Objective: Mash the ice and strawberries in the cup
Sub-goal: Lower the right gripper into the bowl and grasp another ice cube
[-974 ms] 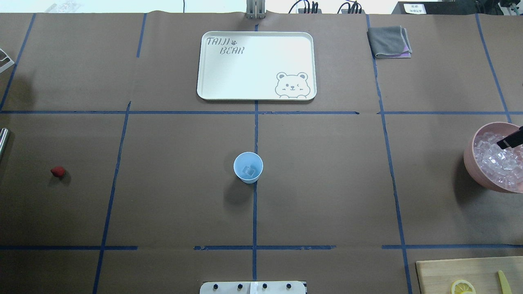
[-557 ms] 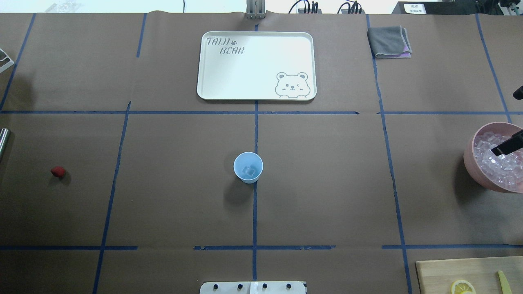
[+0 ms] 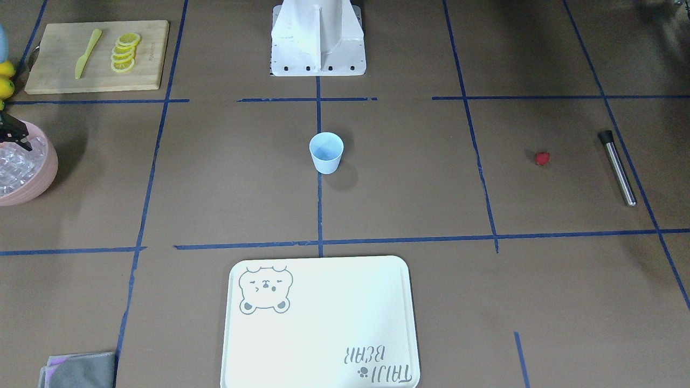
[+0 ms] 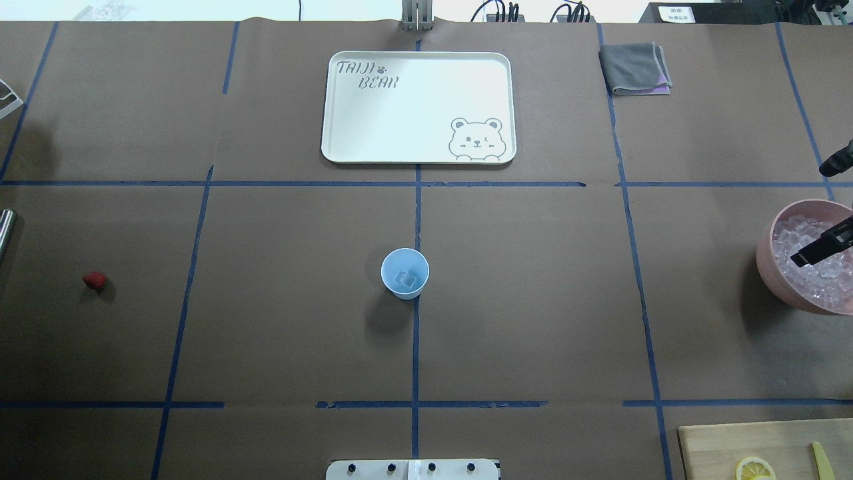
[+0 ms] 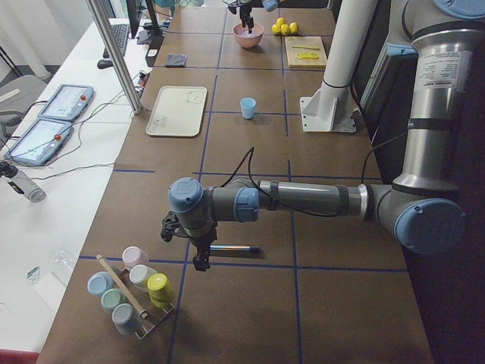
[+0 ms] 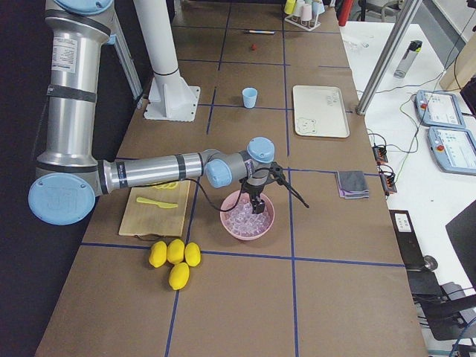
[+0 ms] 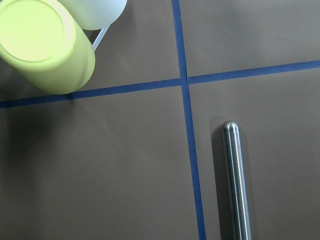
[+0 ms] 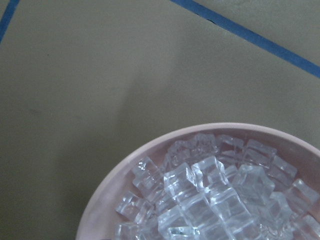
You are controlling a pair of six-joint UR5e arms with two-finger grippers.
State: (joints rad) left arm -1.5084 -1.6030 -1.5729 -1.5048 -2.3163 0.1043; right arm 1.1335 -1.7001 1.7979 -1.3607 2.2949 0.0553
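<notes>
Over the pink bowl (image 4: pixel 765 263) of ice (image 8: pixel 200 195) hangs the right pincer (image 6: pixel 258 204), spread or not I cannot tell; next, I reckon, it dips to pinch a cube for the mid-bench cup (image 4: pixel 404 273)

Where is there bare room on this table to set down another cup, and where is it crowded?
Bare paper lies between the cup and the strawberry and between the cup and the pink bowl; the tray is empty. Crowded: around the cutting board.
</notes>
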